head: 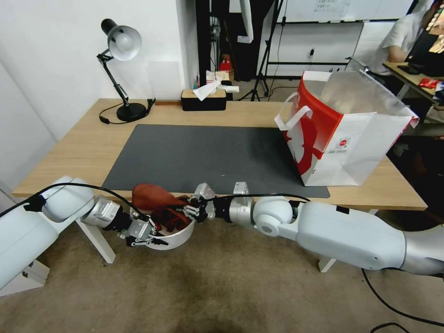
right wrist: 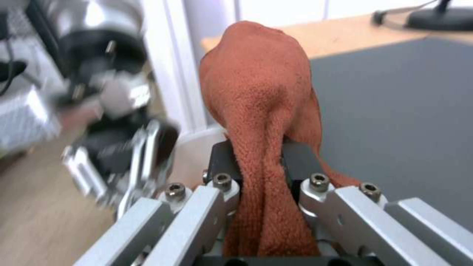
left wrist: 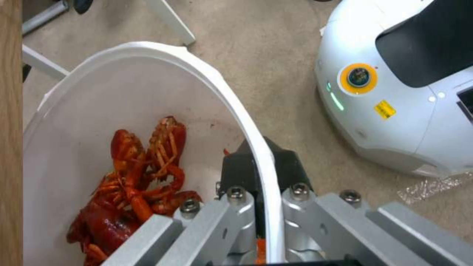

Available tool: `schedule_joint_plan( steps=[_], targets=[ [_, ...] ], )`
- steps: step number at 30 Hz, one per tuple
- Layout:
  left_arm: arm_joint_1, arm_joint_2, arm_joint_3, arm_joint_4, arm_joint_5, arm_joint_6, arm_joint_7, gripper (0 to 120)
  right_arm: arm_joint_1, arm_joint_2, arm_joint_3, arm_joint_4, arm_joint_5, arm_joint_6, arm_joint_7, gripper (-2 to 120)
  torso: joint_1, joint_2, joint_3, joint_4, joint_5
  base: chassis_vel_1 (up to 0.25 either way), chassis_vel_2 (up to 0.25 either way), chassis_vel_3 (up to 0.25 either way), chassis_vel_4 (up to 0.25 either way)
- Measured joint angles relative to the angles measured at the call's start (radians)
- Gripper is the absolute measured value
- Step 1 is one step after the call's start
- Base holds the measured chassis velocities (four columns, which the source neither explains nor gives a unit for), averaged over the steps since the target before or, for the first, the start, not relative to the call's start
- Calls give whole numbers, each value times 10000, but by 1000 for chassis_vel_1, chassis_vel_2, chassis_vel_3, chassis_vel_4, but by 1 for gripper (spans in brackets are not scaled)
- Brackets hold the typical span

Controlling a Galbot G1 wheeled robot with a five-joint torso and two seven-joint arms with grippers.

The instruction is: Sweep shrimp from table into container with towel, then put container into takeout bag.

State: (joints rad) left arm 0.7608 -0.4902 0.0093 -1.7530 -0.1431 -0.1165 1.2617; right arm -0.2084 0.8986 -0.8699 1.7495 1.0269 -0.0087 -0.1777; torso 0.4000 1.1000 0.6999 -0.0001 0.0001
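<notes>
We've got the container hanging just off the near edge of the worktop, below the top's level and over the floor. Our left gripper has its jaws clamped on the container's rim, one finger inside the wall and one outside, which the left wrist view makes pretty clear. Inside the container there's a pile of shrimp sitting against the wall, close to where the jaws bite.

Our right gripper sits right above the container's far rim, jaws pinched on the towel. The towel bulges out past the fingers as a fat lump, held in the air at the worktop's edge directly over the container, by the near edge of the grey mat.

The takeout bag stands open and upright on the worktop, well away from the container on the right side, partly on the mat's right end.
</notes>
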Motion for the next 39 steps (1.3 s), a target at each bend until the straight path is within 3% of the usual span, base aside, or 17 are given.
schedule_joint_plan(
  steps=[11, 13, 17, 20, 23, 25, 31, 39],
  targets=[
    [191, 63, -130, -127, 11, 12, -7, 0, -778, 29, 1914, 186, -881, -147, 1204, 8, 0, 0, 0, 1, 0, 0, 0, 0, 0],
    [343, 66, -250, -193, 29, 14, -9, 0, -952, -68, 2559, 108, -1701, -756, 2102, 8, 0, 0, 0, 3, 0, 0, 0, 0, 0],
    [392, 50, -286, -216, 49, 16, -11, 0, -1118, -204, 2860, 101, -2324, -1306, 2695, 8, 1, 0, 1, 1, 0, 0, 0, 0, 0],
    [393, 2, -285, -227, 73, 20, -13, 0, -1510, -454, 3230, 100, -3389, -2218, 3833, 8, 1, 0, 1, -1, 0, 0, 0, 0, 0],
    [388, -7, -273, -230, 79, 23, -13, 0, -1627, -482, 3333, 100, -3509, -2383, 4080, 8, 1, 0, 1, -1, 1, 0, 0, 0, 0],
    [377, -41, -201, -234, 123, 34, -14, 0, -2104, -517, 3718, 16, -3952, -2835, 4827, 8, 1, -1, 1, 0, 1, 0, 0, 0, 0],
    [372, -77, -152, -210, 173, 38, -16, 0, -2701, -504, 4059, -192, -4687, -3273, 5606, 8, 0, -1, 2, 0, 1, 0, 0, 0, 0],
    [367, -112, -106, -179, 189, 38, -16, 0, -3149, -442, 4269, -335, -4920, -3341, 5921, 8, 0, 0, 2, 1, -2, 0, 0, 0, 0]
  ],
)
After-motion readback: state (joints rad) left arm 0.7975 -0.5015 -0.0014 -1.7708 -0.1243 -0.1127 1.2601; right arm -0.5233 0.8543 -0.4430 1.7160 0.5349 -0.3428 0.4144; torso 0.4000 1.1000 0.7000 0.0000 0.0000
